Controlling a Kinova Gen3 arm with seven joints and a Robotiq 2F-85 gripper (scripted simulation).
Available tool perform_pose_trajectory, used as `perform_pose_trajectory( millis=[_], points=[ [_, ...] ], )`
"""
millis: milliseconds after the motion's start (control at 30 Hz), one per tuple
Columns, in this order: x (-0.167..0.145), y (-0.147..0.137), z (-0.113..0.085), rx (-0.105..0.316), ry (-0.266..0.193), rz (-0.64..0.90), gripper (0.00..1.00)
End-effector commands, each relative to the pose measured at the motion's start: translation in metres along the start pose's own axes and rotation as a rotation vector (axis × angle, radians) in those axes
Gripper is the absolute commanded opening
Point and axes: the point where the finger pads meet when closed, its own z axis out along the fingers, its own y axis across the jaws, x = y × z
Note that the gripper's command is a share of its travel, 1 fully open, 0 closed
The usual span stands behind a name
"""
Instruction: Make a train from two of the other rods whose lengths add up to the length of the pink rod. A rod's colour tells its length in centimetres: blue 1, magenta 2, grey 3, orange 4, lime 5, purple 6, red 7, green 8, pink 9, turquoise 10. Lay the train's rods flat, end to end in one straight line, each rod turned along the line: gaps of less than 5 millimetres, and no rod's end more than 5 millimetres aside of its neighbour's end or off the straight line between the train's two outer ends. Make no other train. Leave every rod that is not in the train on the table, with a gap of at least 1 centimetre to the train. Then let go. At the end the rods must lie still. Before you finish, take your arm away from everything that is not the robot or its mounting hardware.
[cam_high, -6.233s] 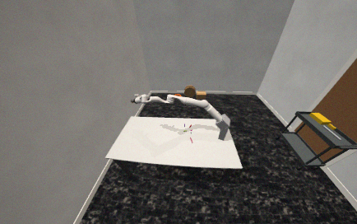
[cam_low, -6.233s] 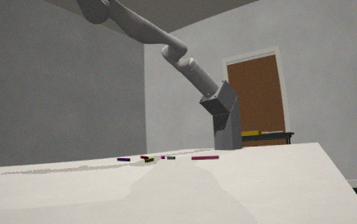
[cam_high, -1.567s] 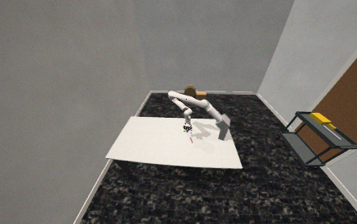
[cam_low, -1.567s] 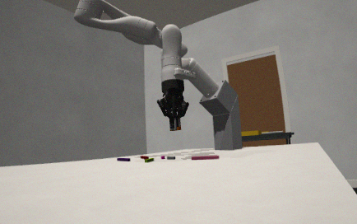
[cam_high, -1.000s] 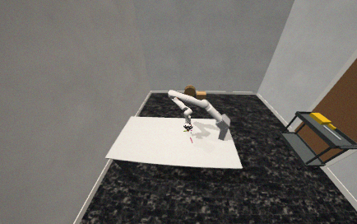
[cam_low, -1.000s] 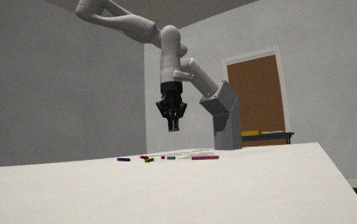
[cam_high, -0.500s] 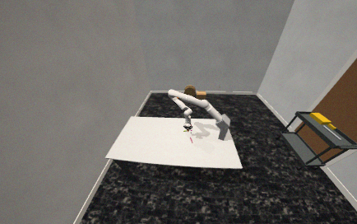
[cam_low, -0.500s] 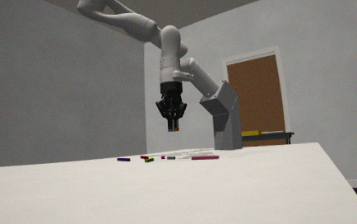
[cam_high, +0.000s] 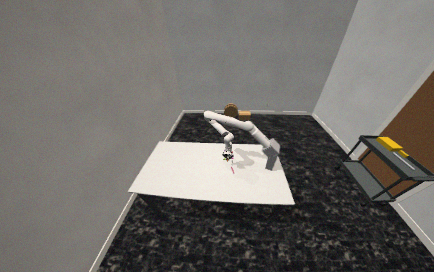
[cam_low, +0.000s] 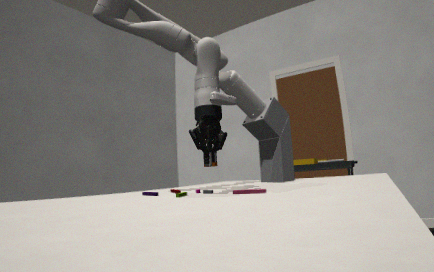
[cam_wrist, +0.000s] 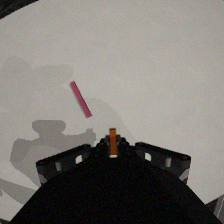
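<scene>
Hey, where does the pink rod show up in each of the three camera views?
Top: the pink rod is a tiny sliver on the white table, just below the gripper.
Exterior: far back on the table, rightmost in the row of rods.
Wrist: centre-left, slanted.
Shared landmark: the gripper, shut on the orange rod.

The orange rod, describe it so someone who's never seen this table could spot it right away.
Start at the white arm hanging over the white table, and follow it down to the black claw. The orange rod is pinched level between the fingers, well above the table. Every other rod, like the long pink rod, lies flat on the surface.
</scene>
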Motion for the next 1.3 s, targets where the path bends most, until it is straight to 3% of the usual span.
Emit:
perform_pose_trajectory(
  millis=[0,167,533,1267],
  points=[
    [-0.003,-0.007,0.014,0.018,-0.009,0.001,0.05],
    [-0.003,-0.007,0.036,0.018,-0.009,0.001,0.05],
    [-0.004,-0.007,0.064,0.018,-0.009,0.001,0.05],
    [-0.004,-0.008,0.066,0.018,-0.009,0.001,0.05]
  ],
)
